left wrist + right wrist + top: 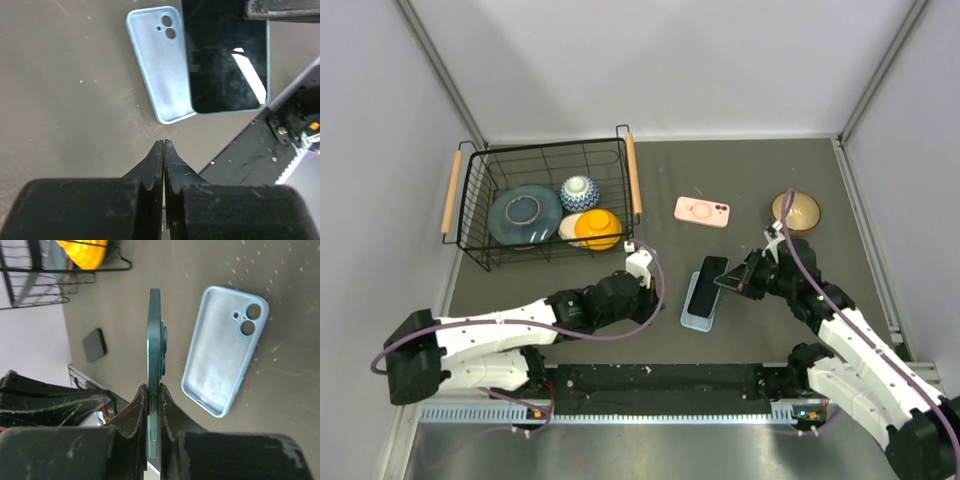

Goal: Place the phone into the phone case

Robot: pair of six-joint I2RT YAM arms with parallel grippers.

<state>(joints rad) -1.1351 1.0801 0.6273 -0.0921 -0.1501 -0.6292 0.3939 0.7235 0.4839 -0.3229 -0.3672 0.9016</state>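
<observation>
Right now the right gripper (pixel 154 390) is clamped on the phone (pixel 154 340), one finger on the screen face and one on the teal back, gripping near one end so the rest stands out ahead of the jaws. The light blue case (pixel 225 350) lies hollow side up on the table, just to the side of those jaws that the phone's camera bump faces. The left gripper (pixel 164 145) is clenched on nothing, its tips pressed together, with the case a little ahead of them and untouched. A pink case (pixel 702 212) lies well beyond both, back up. I'd say the phone is being lined up over the blue case. The next move calls for laying it flat, back down, lens end over the cut-out, then pressing it in, perhaps with the left jaws steadying the case.
</observation>
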